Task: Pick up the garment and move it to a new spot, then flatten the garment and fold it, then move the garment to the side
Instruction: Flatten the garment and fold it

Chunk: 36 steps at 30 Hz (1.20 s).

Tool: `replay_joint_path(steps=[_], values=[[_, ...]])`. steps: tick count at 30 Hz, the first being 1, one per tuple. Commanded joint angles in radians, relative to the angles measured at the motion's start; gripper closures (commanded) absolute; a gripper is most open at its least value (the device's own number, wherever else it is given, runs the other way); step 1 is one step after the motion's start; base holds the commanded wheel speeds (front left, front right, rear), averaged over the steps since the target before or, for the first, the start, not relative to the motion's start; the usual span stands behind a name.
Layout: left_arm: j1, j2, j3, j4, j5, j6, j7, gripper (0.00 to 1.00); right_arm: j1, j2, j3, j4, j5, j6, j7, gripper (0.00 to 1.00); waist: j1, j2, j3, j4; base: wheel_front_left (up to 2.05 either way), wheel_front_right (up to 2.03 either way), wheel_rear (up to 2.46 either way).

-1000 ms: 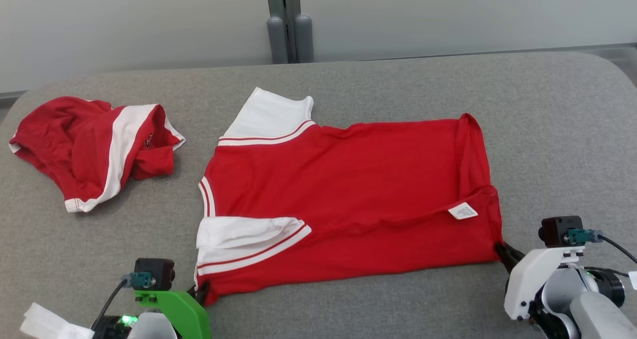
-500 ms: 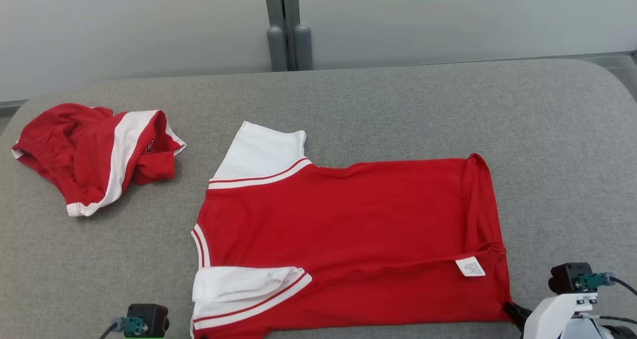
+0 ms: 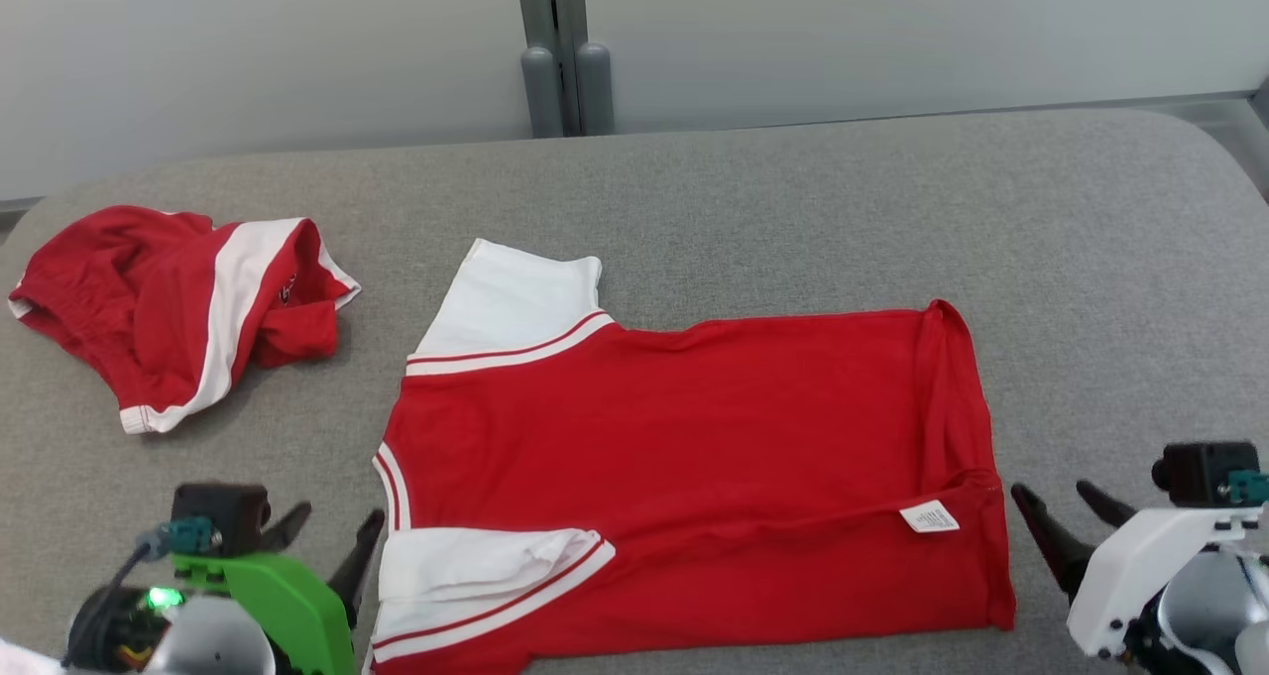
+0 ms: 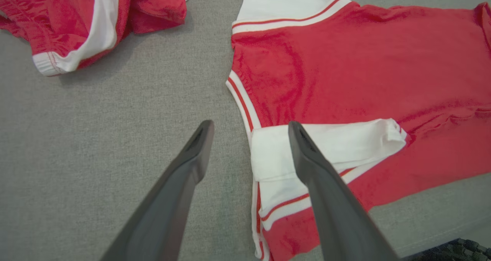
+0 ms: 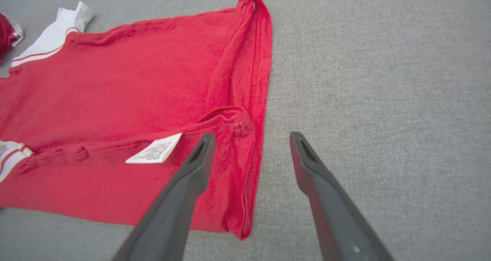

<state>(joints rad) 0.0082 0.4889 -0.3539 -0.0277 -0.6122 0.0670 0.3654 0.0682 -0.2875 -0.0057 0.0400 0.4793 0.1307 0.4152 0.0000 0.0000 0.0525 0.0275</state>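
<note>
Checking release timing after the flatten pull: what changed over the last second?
The red short-sleeved shirt with white sleeves was dragged toward the robot, then let go: left gripper and right gripper, shut on its near corners before, now stand open by those corners. The crumpled red-and-white garment at left and the grey fabric surface stayed put.

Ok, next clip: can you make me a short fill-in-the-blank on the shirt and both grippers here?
1. The red shirt lies spread on a ____ table.
2. The left gripper and the right gripper both have their jaws ____.
3. The shirt's white tag lies at the end nearest the ____ gripper.
4. The crumpled garment lies to the shirt's ____ in the head view.
Missing words: grey; open; right; left.
</note>
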Motion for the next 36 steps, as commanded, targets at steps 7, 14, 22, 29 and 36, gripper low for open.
replay_joint_path(steps=[7,14,22,29,36], values=[[-0.287,-0.011,0.007,0.059,-0.026,-0.096,0.022,0.0,-0.197,0.015,-0.03,-0.012,-0.029,0.0,-0.069,0.0,0.0,0.0,0.107,-0.024,0.0,0.0,0.0],[-0.579,-0.051,-0.06,0.258,-0.044,-0.168,0.135,0.0,-0.43,0.016,0.006,0.125,-0.037,0.0,-0.062,0.0,0.0,0.0,0.232,-0.055,0.0,0.0,0.0],[-0.851,-0.081,-0.15,0.451,-0.037,-0.196,0.202,0.0,-0.631,-0.002,0.092,0.285,-0.03,0.0,-0.049,0.0,0.0,0.0,0.363,-0.069,0.0,0.0,0.0],[-1.015,-0.095,-0.229,0.596,-0.047,-0.198,0.201,0.0,-0.732,-0.009,0.187,0.373,-0.002,0.0,-0.022,0.0,0.0,0.0,0.419,-0.082,0.0,0.0,0.0],[-1.103,-0.095,-0.294,0.732,-0.075,-0.198,0.176,0.0,-0.77,-0.006,0.256,0.404,0.004,0.0,-0.011,0.0,0.0,0.0,0.45,-0.115,0.0,0.0,0.0]])
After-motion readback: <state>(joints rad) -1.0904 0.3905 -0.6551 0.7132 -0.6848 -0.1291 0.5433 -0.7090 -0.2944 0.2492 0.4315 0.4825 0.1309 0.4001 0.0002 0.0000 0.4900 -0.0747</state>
